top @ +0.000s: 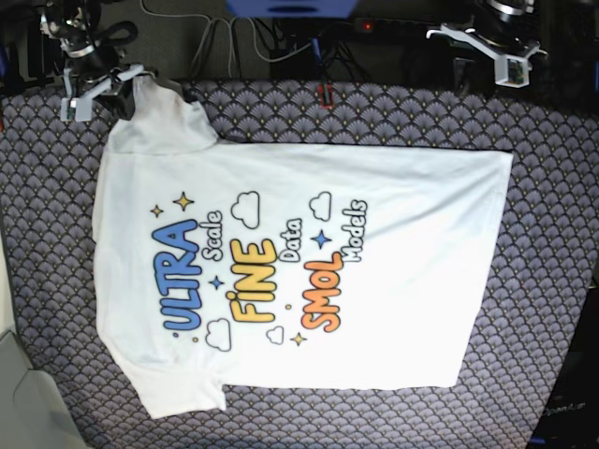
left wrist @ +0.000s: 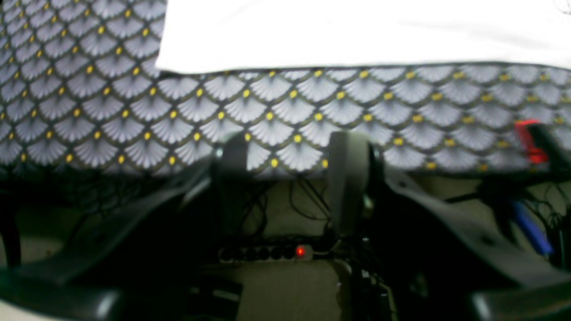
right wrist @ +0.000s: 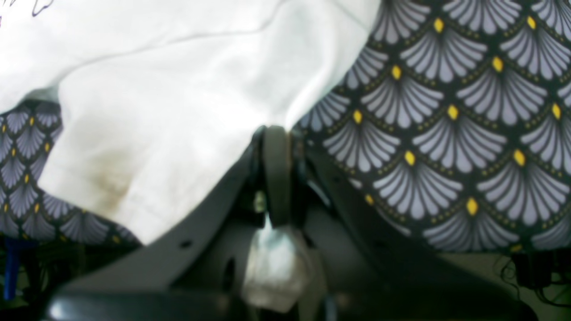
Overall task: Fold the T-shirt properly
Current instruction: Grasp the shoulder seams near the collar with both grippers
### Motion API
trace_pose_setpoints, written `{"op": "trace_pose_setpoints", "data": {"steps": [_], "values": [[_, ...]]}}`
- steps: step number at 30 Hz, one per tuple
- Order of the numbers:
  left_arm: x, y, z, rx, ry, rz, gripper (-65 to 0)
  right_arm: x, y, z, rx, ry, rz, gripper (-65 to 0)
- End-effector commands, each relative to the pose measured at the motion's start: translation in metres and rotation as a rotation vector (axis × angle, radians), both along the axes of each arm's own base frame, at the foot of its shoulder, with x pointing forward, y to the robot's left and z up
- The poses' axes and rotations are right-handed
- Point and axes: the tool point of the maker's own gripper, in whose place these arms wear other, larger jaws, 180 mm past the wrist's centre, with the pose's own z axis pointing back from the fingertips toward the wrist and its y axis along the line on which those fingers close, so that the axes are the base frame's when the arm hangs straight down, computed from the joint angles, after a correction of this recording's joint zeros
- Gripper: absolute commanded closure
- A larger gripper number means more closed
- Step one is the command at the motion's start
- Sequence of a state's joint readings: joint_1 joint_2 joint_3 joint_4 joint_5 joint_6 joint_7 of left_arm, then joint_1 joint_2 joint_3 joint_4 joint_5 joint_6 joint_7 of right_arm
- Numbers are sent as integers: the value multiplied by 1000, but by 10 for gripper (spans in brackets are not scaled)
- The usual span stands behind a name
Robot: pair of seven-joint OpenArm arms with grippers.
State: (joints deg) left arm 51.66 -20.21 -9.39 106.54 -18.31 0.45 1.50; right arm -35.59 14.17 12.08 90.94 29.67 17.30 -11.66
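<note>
The white T-shirt (top: 309,271) lies flat and print side up on the patterned table, collar end at the left of the base view, hem at the right. My right gripper (top: 126,86) is at the far left corner, shut on the upper sleeve. In the right wrist view its jaws (right wrist: 276,138) pinch the white T-shirt (right wrist: 178,89), and a bunch of cloth shows behind them. My left gripper (top: 510,65) hovers at the far right table edge, off the shirt. Its fingers (left wrist: 291,154) stand apart with nothing between them; the T-shirt's edge (left wrist: 357,31) lies beyond.
A fan-patterned tablecloth (top: 552,187) covers the table around the shirt. A red clamp (left wrist: 528,140) sits at the table's edge. Below the edge lie cables and a power strip (left wrist: 267,253) with a red light. More cables (top: 281,47) run behind the table.
</note>
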Motion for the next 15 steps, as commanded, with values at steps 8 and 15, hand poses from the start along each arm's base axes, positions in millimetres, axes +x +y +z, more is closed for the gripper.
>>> {"op": "trace_pose_setpoints", "data": {"steps": [8,15], "values": [[56,33,2,46,-124,78,-294,-21,-8,-29,3,109,-11,0],[76,81,16,73,-218,261,-343,-20,-8,-29,3,108,-12,0]]}}
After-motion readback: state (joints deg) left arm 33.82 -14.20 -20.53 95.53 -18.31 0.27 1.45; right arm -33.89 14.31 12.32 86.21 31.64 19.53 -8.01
